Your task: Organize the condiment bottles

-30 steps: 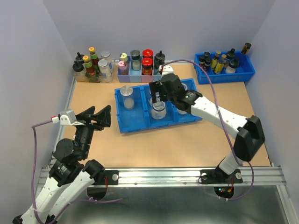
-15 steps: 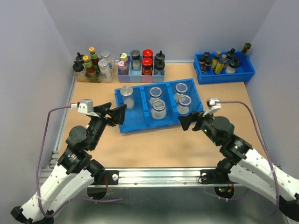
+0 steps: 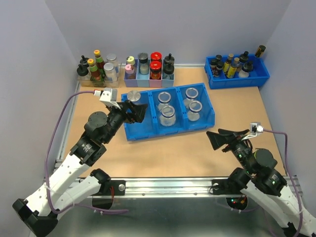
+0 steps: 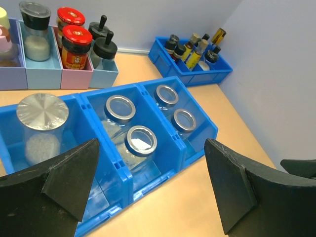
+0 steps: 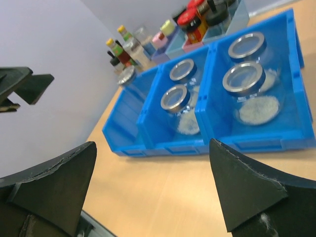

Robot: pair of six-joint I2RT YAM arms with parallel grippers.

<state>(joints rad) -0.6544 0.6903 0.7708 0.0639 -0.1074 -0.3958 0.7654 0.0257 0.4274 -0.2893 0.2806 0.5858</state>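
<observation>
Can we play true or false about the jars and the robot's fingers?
1. Five glass jars sit in the blue tray. True.
2. Every jar wears a flat silver lid. False: only the lidded jar in the tray's left compartment does. The other four show only silver rims.
3. Two jars share the tray's middle compartment. True.
4. The right fingers are holding a jar. False: they are open, empty and apart from the tray.
5. The left fingers are squeezed shut. False: they are spread open, holding nothing, by the tray's left end.
</observation>
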